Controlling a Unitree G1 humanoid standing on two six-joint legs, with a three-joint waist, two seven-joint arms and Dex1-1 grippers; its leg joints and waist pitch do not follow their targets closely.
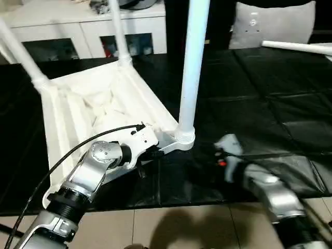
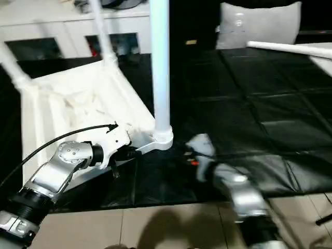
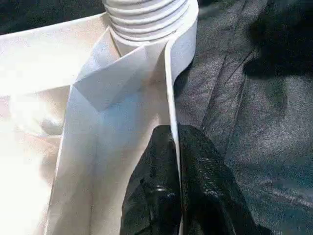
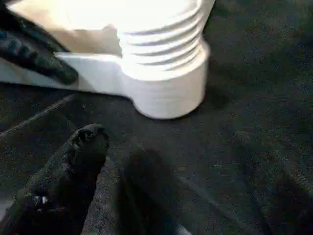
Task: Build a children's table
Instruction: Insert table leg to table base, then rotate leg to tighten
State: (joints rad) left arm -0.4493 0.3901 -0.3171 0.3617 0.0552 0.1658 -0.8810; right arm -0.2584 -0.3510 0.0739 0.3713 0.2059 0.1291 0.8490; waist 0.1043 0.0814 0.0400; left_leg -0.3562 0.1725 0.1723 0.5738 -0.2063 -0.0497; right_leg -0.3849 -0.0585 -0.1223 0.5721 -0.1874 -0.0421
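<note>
The white tabletop (image 1: 98,109) lies upside down on the black-covered surface, ribbed side up. Three white legs stand in its corner sockets: one at the near right corner (image 1: 192,67), one at the back (image 1: 118,31), one at the far left (image 1: 21,52). A further leg (image 1: 298,47) lies loose at the far right. My left gripper (image 3: 175,134) is shut on the tabletop's rim just beside the near right socket (image 1: 185,139). My right gripper (image 1: 207,154) is low on the black surface to the right of that socket, open, its finger (image 4: 85,147) apart from the socket (image 4: 166,93), holding nothing.
A white cabinet (image 1: 83,26) runs along the back and a grey cushion (image 1: 272,23) stands at the back right. The black cover (image 1: 259,104) stretches wide to the right. Tiled floor (image 1: 171,228) begins at the near edge. A black cable (image 1: 78,150) loops off my left arm.
</note>
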